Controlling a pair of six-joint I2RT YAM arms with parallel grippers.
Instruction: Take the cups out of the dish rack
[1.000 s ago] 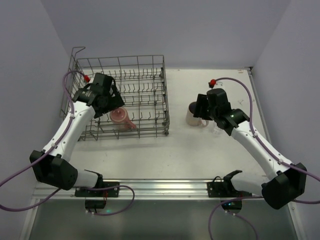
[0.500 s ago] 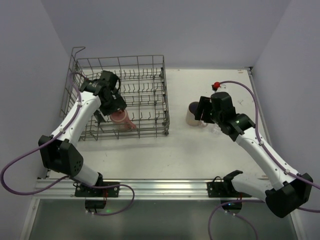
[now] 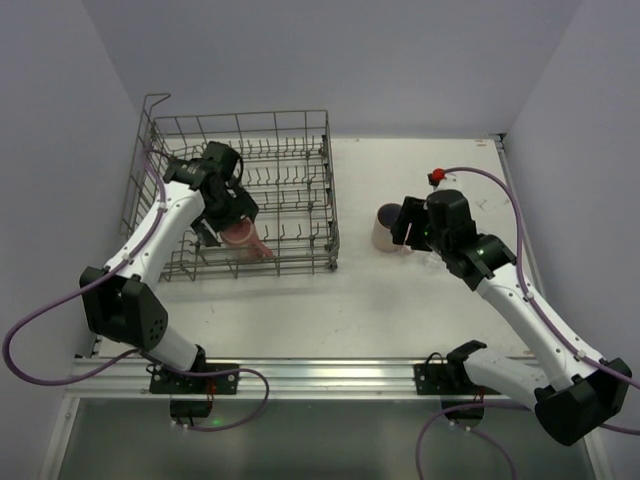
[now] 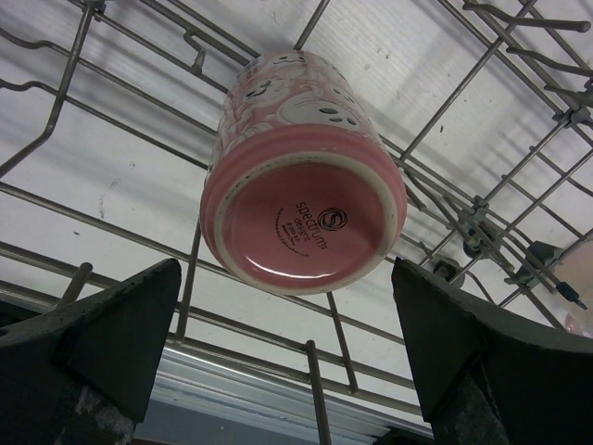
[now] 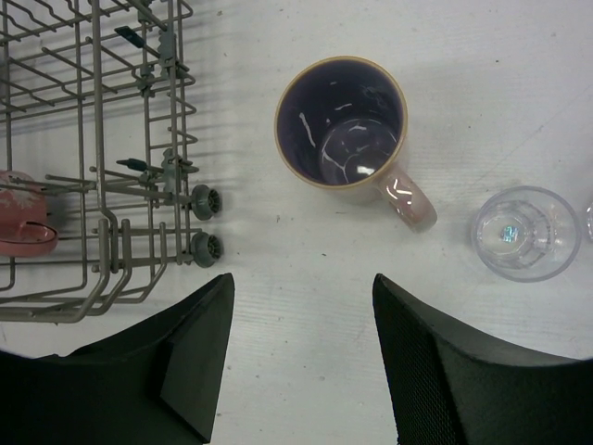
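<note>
The pink cup (image 4: 301, 176) stands upside down in the rack (image 3: 290, 130), near the rack's front, with its base turned to the left wrist camera. It is glossy pink with pale cream shapes on its wall and ribbed bands near the foot. The sunken base carries a small dark stamp whose fine print is too small to read. Its mouth and handle are hidden in that view.

The left tool (image 4: 287, 320) is released. Its jaws are spread wide, one on each side of the cup's base, and touch nothing.

On the desk (image 5: 306, 241), right of the rack, a mug (image 5: 347, 125) stands upright. It is cream-pink outside and dark purple inside, with its handle pointing toward a clear tumbler (image 5: 523, 232). The tumbler also stands upright, just beside the mug and apart from it. A sliver of something clear is cut off at the right edge of the right wrist view.

The right tool (image 5: 301, 329) hangs above the desk, its jaws parted and gripping nothing. From above, that arm covers the tumbler's spot and the glass is hard to make out.
</note>
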